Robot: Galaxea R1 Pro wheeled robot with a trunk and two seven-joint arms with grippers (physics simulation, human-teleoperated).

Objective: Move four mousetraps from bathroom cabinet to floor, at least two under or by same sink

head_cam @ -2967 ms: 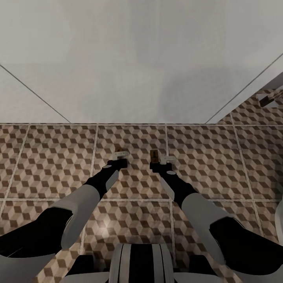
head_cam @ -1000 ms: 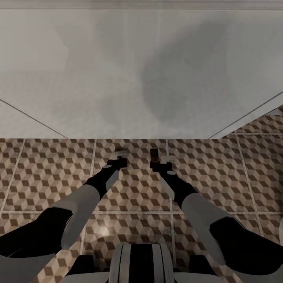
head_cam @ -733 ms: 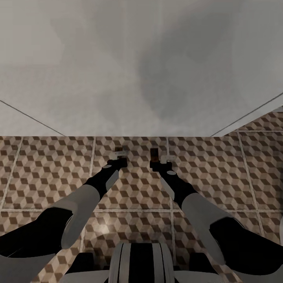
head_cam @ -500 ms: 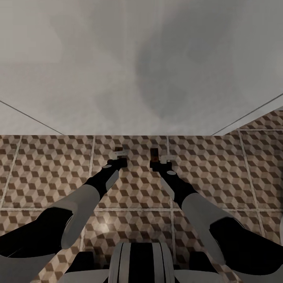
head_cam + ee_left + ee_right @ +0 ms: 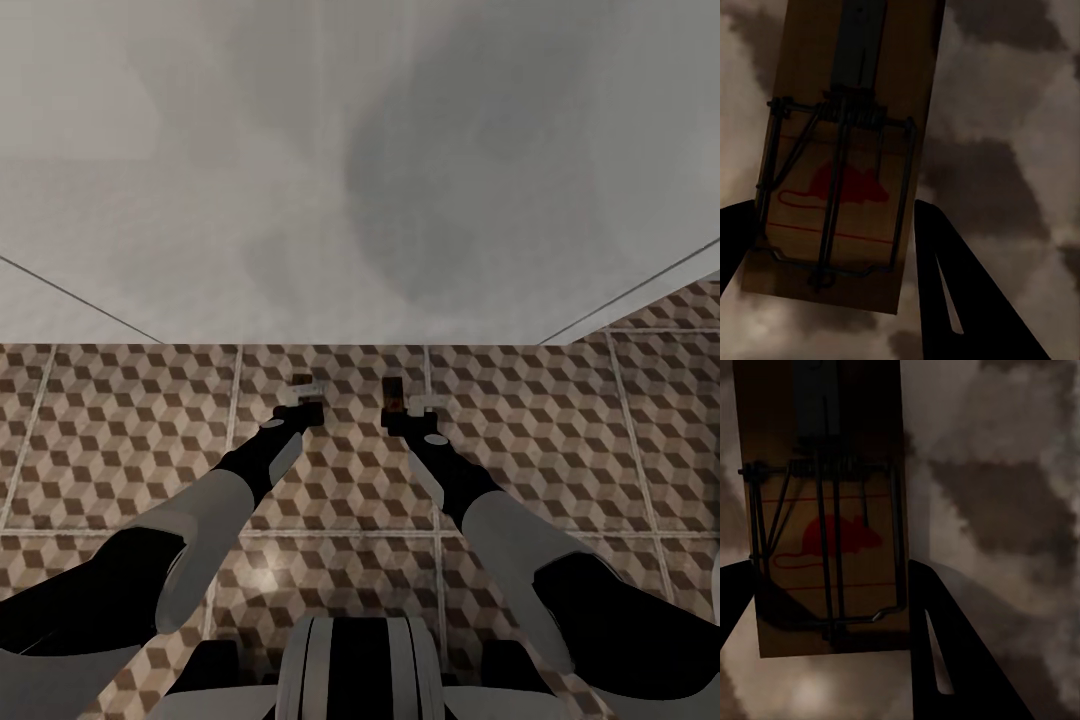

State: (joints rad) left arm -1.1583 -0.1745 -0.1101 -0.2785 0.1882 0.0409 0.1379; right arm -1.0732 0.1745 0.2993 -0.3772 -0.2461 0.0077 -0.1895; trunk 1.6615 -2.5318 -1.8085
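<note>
Left gripper (image 5: 303, 392) clamps mousetrap (image 5: 840, 157) by board edges; right gripper (image 5: 402, 400) likewise grips second mousetrap (image 5: 829, 521). Both above tiled floor (image 5: 120, 430). Judged light, stiff; avoid wire spring.

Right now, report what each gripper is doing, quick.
Left gripper: fingers shut on a flat tan wooden mousetrap with a red mouse mark.
Right gripper: fingers shut on a second tan wooden mousetrap.
</note>
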